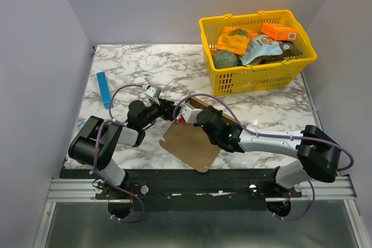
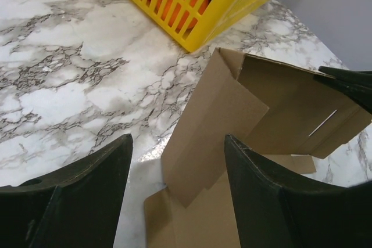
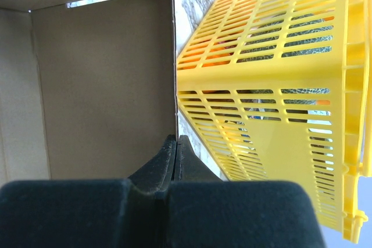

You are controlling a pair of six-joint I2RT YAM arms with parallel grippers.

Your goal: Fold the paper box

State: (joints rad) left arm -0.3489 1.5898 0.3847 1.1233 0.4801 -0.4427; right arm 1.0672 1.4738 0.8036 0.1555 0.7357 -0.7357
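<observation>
I am made of matt black, drum-shaped joints joined by pale grey links, the same on my left arm (image 1: 96, 143) and my right arm (image 1: 273, 140). A lilac cable (image 1: 201, 94) runs loosely along the outside of each. My left wrist carries a white block (image 1: 153, 91), and my right wrist a white piece with a red spot (image 1: 185, 112). My fingers (image 2: 87, 196) are broad, dull black wedges. My bases sit on a black plate (image 1: 192, 176) beside a silver rail (image 1: 75, 189).
</observation>
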